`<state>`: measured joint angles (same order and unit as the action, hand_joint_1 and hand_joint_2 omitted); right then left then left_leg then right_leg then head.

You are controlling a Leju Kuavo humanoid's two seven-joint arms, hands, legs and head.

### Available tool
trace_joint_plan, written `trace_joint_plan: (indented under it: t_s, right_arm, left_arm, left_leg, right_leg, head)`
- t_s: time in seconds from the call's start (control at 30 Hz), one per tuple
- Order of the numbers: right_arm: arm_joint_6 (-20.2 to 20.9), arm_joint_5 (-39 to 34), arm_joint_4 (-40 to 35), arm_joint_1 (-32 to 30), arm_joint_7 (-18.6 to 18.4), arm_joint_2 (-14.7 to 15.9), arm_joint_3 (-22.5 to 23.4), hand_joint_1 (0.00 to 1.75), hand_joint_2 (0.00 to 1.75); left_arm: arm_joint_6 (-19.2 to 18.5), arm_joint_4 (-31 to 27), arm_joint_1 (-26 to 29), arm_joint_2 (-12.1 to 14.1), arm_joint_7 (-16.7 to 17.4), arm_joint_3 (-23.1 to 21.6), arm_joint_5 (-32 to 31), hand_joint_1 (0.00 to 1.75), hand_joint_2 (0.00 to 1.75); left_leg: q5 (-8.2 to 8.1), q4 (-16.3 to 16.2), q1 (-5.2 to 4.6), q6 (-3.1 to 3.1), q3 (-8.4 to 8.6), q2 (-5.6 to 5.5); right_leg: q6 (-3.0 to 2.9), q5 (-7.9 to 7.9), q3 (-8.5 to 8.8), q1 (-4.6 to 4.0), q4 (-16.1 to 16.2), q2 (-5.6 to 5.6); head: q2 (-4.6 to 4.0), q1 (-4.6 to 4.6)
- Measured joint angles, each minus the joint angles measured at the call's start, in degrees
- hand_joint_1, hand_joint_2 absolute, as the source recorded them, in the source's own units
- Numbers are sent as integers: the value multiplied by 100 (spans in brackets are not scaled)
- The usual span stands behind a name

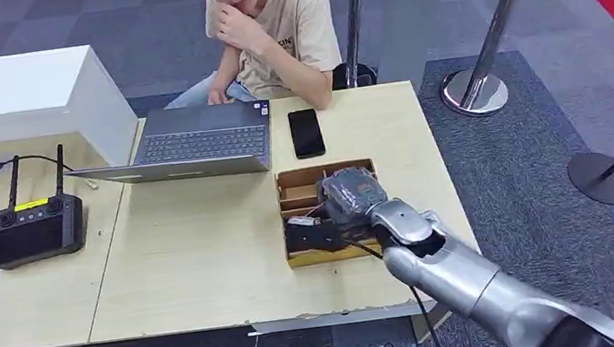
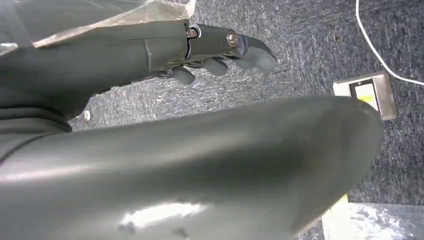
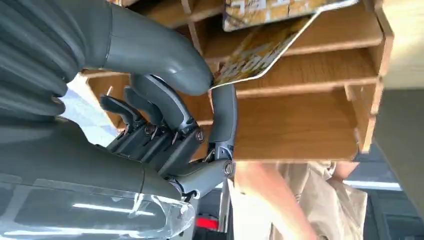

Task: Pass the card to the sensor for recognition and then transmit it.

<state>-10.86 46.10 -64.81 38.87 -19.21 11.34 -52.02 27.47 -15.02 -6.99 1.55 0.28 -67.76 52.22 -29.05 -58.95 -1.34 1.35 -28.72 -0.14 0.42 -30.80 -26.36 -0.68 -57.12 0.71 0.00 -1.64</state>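
Head view shows the right hand (image 1: 350,195) reaching over the wooden box (image 1: 293,194) that sits on the bench (image 1: 199,255), just in front of a black phone (image 1: 307,132). Right wrist view shows the thumb and a dark finger (image 3: 223,117) pinching the corner of the card (image 3: 260,50), a yellow-patterned card with a white edge, which is held tilted above the box's wooden compartments. The black camera mount on the right wrist is over the near end of the box. A person (image 1: 270,29) sits at the far side of the bench behind a laptop (image 1: 195,142), and a black controller (image 1: 35,229) with 2 antennas lies on the bench to the left. Left wrist view shows the left hand (image 2: 220,52) above grey carpet, its fingers apart and holding nothing.
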Motion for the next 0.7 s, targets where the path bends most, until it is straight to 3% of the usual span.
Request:
trace_joint_plan:
  t_s: [0.7]
  right_arm:
    - [-324, -55, -603, 123, -98, 308, 321, 175, 175]
  left_arm:
    - [2, 2, 10, -11, 7, 2, 35, 0, 0]
  left_leg:
    - [0, -1, 0, 0, 0, 0]
  right_leg:
    - [0, 0, 0, 0, 0, 0]
  head:
    - [0, 0]
